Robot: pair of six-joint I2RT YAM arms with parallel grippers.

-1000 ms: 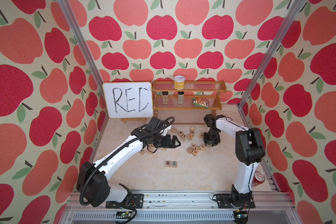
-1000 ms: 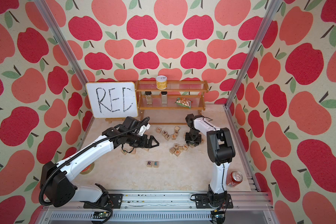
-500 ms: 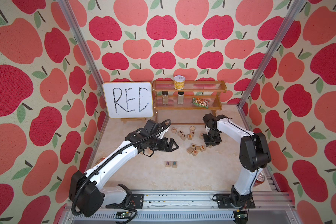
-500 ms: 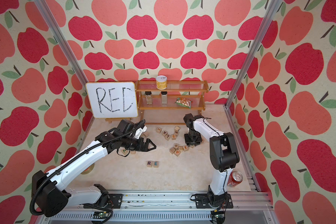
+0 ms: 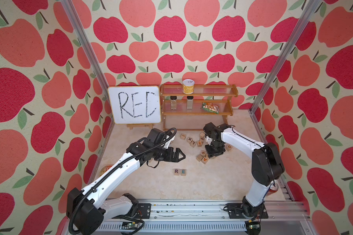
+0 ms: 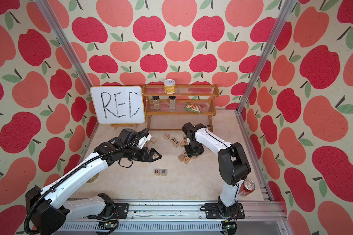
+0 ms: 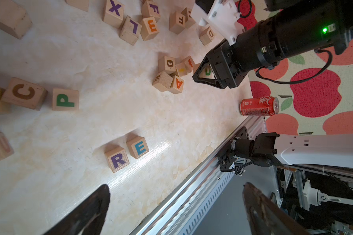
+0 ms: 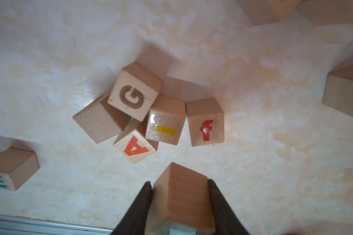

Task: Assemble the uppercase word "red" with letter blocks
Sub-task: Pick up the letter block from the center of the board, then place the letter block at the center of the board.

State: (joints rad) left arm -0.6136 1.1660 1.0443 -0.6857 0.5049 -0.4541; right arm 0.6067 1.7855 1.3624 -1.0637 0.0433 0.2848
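Right jaws are clamping the smooth wooden D cube; left jaws are gaping wide, empty. I'm seeing R cube touching E cube, 6 o'clock on the marbled table.

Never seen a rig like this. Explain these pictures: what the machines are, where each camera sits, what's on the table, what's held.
Two white robot arms are mounted at the table's front, each ending in a two-fingered gripper. The two wide pictures come from one overhead camera pair; the two close ones come from cameras on the arms' wrists. Wooden letter blocks lie on the table: the R block and E block side by side, other blocks scattered behind. The right gripper is shut on the green D block. The left gripper is open, empty. A whiteboard and shelf stand at the back.
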